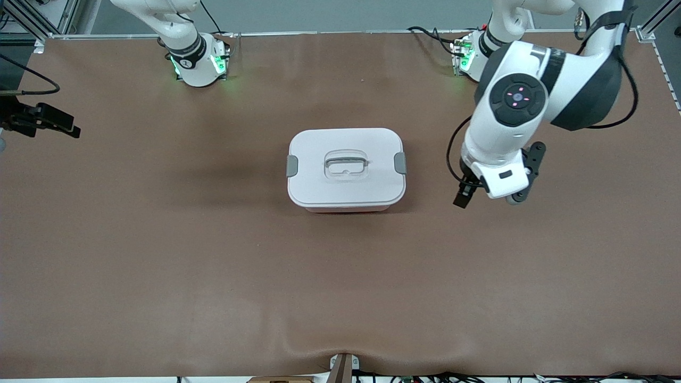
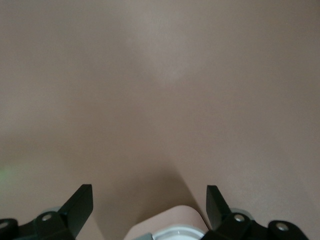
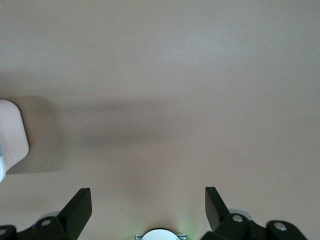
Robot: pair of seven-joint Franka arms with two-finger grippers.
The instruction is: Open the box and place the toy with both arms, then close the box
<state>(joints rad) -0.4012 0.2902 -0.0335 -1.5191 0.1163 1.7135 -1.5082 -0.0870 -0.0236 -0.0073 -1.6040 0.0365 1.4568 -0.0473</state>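
Front view, centre of frame: rounded-rectangular plastic box (image 1: 346, 169) with a translucent pink base, resting flat on the brown table (image 1: 159, 255). White lid (image 1: 372, 186) seated on the base. One grey side clip (image 1: 292, 166) on the short end toward the right arm, another grey clip (image 1: 400, 163) on the end toward the left arm. Recessed central handle (image 1: 346, 162) lying flat in the lid.

Left gripper (image 2: 148, 200) hanging over bare table beside the box, toward the left arm's end, clear of the box. Jaws wide, nothing between them.

Right gripper (image 3: 147, 200) over bare table; jaws wide, holding nothing. Rounded white corner of the box at the edge of the right wrist view, well apart from the black fingertips (image 3: 80, 202).
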